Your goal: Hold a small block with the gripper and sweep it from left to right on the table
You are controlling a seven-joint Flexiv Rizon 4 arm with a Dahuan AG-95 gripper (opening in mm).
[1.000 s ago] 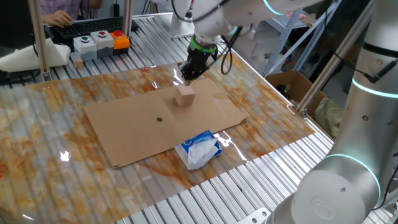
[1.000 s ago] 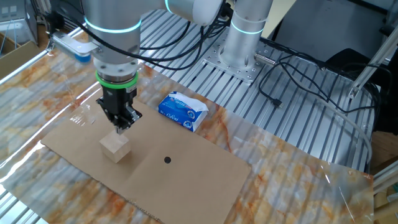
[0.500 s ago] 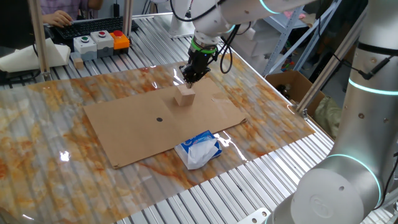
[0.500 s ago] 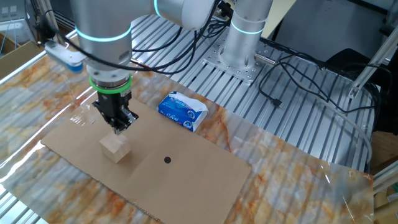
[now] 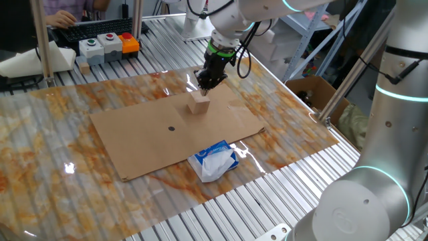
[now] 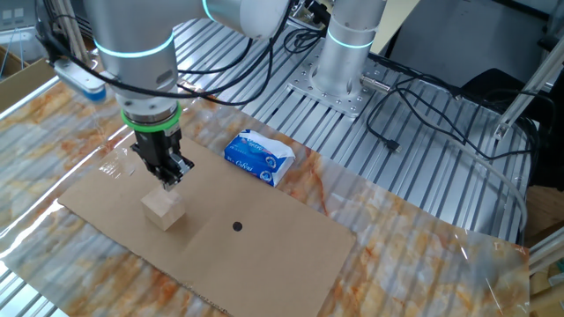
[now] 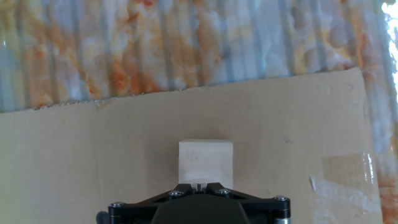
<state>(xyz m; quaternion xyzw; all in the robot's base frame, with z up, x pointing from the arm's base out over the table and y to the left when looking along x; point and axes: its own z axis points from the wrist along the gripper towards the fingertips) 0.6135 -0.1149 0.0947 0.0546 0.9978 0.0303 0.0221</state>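
Note:
The small block (image 5: 198,102) is a pale tan wooden cube standing on the brown cardboard sheet (image 5: 154,137); it also shows in the other fixed view (image 6: 164,210) and the hand view (image 7: 206,163). The gripper (image 5: 204,84) hangs just above and behind the block, not around it. Its fingers are pressed together and hold nothing. It also shows in the other fixed view (image 6: 171,180) and the hand view (image 7: 196,185). The marbled table (image 5: 47,161) lies under the cardboard.
A white-and-blue plastic packet (image 5: 214,161) lies at the cardboard's near edge, also in the other fixed view (image 6: 258,157). A button box (image 5: 107,45) and a keyboard stand at the back left. Ribbed aluminium rails (image 5: 267,194) border the table.
The arm has shifted a little sideways above the block, away from the packet. The block has not moved and the fingers stay shut.

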